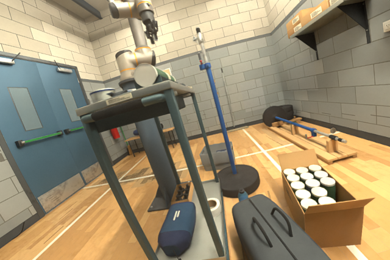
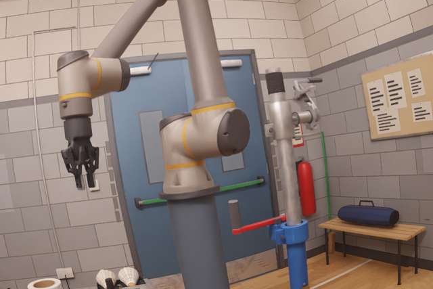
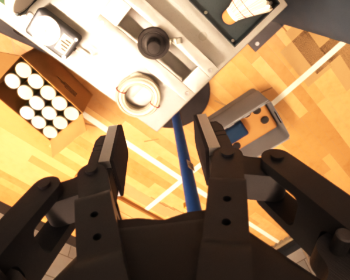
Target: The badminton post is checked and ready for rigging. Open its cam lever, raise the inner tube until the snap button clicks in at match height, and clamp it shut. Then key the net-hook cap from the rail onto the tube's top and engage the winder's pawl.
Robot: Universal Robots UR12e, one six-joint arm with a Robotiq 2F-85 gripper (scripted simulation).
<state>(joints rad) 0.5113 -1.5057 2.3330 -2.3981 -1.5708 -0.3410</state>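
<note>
The badminton post (image 1: 219,118) stands on its round black base (image 1: 238,180) beside the cart. Its silver inner tube (image 2: 287,167) rises out of the blue collar (image 2: 291,234). The red cam lever (image 2: 258,224) sticks out sideways from the collar. The winder (image 2: 305,104) sits near the tube's top. The dark net-hook cap (image 3: 153,42) sits on the rail (image 3: 169,57) on the cart top. My gripper (image 2: 83,170) hangs high above the cart, open and empty, away from the post.
The cart (image 1: 148,144) carries a tape roll (image 3: 138,95) and shuttlecocks (image 2: 117,276). A carton of tubes (image 1: 315,194), a dark case (image 1: 271,232) and a grey bin (image 1: 217,155) lie on the floor. A second post (image 1: 310,131) lies on a rack.
</note>
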